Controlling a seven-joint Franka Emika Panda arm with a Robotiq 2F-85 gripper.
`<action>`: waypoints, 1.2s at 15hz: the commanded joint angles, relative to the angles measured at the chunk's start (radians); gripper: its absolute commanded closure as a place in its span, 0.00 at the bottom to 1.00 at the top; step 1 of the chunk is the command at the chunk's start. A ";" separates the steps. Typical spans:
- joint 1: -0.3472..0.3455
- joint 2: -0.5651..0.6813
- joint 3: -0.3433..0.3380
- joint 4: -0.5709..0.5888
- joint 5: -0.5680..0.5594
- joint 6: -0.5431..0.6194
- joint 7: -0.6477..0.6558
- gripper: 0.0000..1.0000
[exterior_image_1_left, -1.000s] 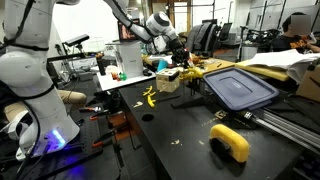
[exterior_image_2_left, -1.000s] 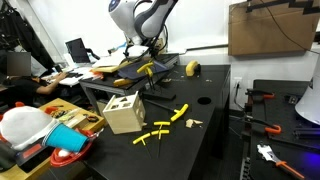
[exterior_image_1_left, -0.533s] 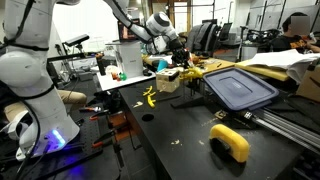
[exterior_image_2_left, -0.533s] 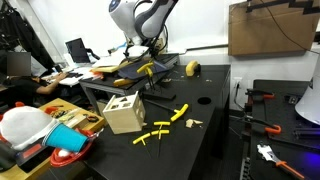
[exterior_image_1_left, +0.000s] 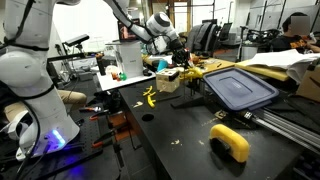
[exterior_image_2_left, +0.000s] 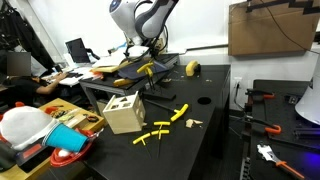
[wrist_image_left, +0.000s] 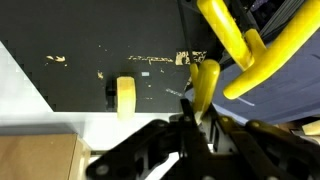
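Yellow stick sits clamped between your jaws and pokes out past the fingertips in the wrist view. Nothing changes over the last second: the gripper stays shut on it, and the arm keeps the same pose in both exterior views. Far left of the jaws and behind them is a cardboard box corner. Nearer left, ahead of the jaws, a yellow tape roll lies by the edge of the black table. Right of the jaws and ahead, more yellow pieces stand beside the grey-blue lid. I cannot tell whether the stick tip touches them. You seem paused with a firm hold and nothing let go.
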 joint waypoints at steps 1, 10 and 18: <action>-0.006 -0.009 -0.005 -0.014 -0.004 0.034 0.008 0.96; -0.014 0.030 -0.006 -0.014 0.008 0.069 0.000 0.96; -0.023 0.036 -0.007 -0.022 0.013 0.114 -0.005 0.21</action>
